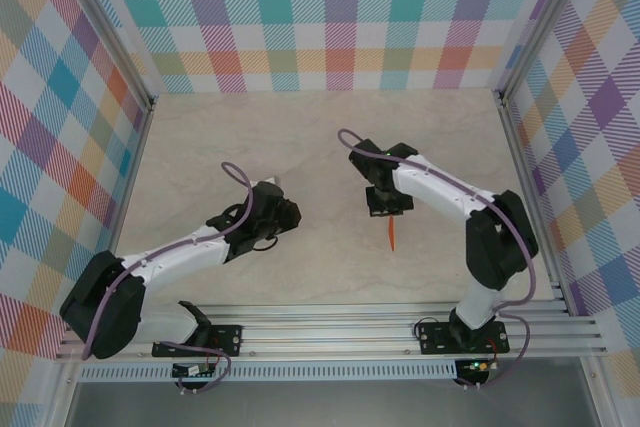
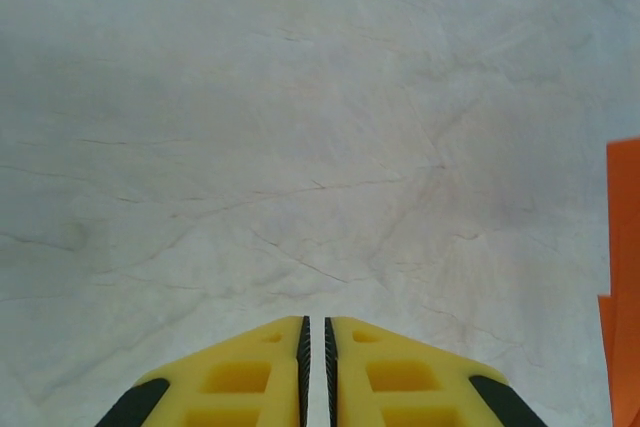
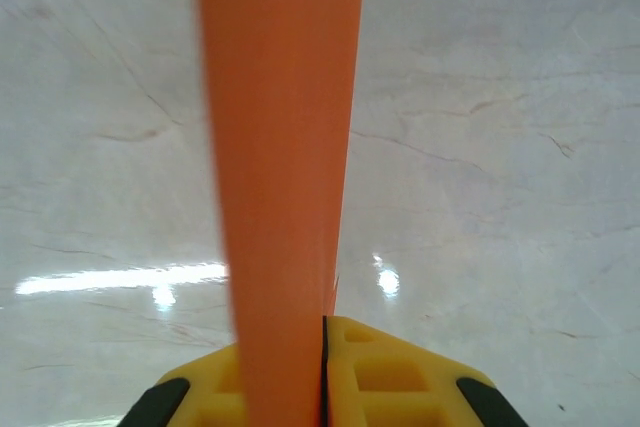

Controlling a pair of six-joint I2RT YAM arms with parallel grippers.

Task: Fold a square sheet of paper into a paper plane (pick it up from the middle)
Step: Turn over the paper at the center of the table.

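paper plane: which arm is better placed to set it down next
Right. The right fingers are shut on the paper plane; the left fingers are slightly open and empty, with the plane just at the edge of their view.

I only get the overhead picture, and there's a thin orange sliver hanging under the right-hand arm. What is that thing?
Observer: The right wrist view shows it up close. It is the orange paper plane, seen edge-on, pinched in the right gripper and sticking out away from it.
Operator: Is the other arm holding anything?
Observer: No. In the left wrist view the left gripper is slightly open with nothing in it, above the pale table.
Operator: Does that arm's camera catch the paper too?
Observer: Yes, an orange edge of it shows at the far right of that picture.
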